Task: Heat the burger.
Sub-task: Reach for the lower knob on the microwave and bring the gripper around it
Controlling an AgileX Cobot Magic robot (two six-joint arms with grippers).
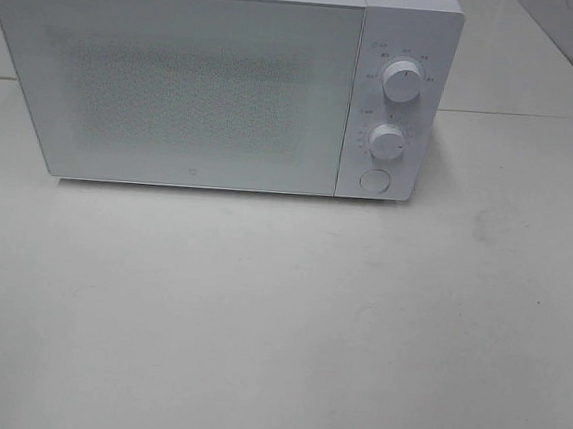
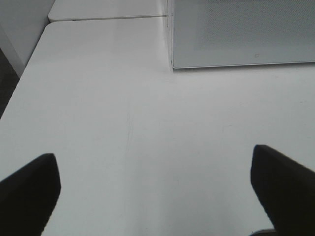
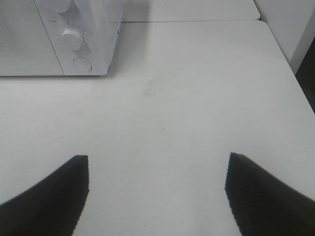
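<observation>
The burger appears in no view; whether it sits behind the shut door (image 1: 177,85) of the microwave (image 1: 408,24) cannot be told. The left gripper (image 2: 152,164) and right gripper (image 3: 157,160) hang spread and empty over the table (image 1: 276,334) in front of the microwave. The right one faces the controls, so a square, gentle approach to the lower knob (image 1: 385,140) or round button (image 1: 374,180) probably serves best.

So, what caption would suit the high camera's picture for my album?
White microwave, door shut, standing on a pale table.
</observation>
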